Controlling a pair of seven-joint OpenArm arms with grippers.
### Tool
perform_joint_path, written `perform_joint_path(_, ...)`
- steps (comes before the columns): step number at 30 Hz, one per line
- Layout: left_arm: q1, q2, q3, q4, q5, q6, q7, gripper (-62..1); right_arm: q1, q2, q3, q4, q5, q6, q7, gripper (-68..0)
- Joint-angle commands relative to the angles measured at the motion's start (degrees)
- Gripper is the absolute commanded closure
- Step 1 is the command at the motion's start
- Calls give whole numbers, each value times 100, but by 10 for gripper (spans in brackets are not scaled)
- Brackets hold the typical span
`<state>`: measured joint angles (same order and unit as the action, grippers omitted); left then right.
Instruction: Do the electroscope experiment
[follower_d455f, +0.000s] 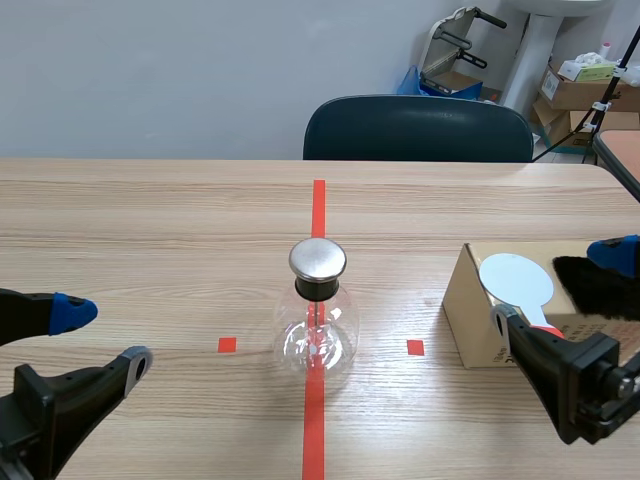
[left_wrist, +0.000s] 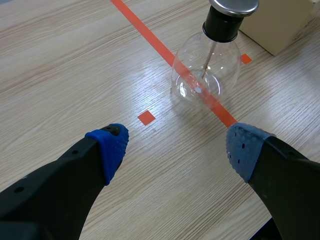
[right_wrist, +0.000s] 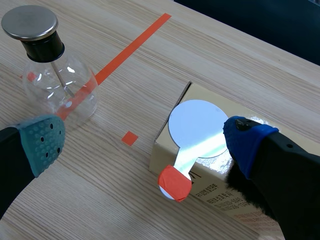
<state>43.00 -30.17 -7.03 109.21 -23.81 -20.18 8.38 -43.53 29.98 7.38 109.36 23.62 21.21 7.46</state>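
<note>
A: Electroscope (follower_d455f: 316, 325) status?

B: We see a clear round glass flask with a black stopper (follower_d455f: 317, 288), a flat metal cap (follower_d455f: 318, 258) and a thin rod inside. It's upright on the red tape line (follower_d455f: 318, 205), mid-table.

A: Grippers?

B: Left gripper (left_wrist: 176, 144) is partly open, near the flask. Right gripper (right_wrist: 145, 139) gapes wide, by the metal disc paddle (right_wrist: 196, 125) lying on the cardboard box (follower_d455f: 468, 310).
</note>
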Motion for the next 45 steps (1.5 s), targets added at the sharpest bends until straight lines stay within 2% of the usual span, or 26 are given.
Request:
perform_joint_path(1,13,0,-7,35,-35,-11,-81,-437,52,-2,-31,105,63,-17,98,-679)
perform_joint_path(22,13,0,-7,35,-35,-11,-81,-437,50,-2,-31,105,-44,-13,149,-679)
perform_joint_path(26,13,-4,-7,35,-35,-11,-85,-437,35,2,-31,173,-494,238,352,-679)
perform_joint_path(28,13,-7,-7,35,-44,-13,-85,-437,33,2,-31,313,-951,385,365,-679)
perform_joint_path(30,13,-35,-4,35,-81,-17,-90,-437,-26,2,-31,487,-1620,426,485,-679)
perform_joint_path(33,13,-37,7,35,-105,-22,-98,-437,-243,-2,-31,767,-3025,404,922,-679)
perform_joint_path(36,13,-140,103,35,-142,-66,-149,-437,-555,-28,-33,835,-4579,227,1447,-679)
perform_joint_path(38,13,-293,229,35,-317,-66,-168,-437,-761,-133,-72,826,-5549,-149,1620,-679)
perform_joint_path(41,13,-549,428,35,-428,-63,-400,-437,-1071,-411,-142,715,-6876,-1008,1891,-679)
perform_joint_path(45,13,-892,649,35,-442,-61,-619,-437,-1178,-822,-299,216,-8111,-2168,1965,-679)
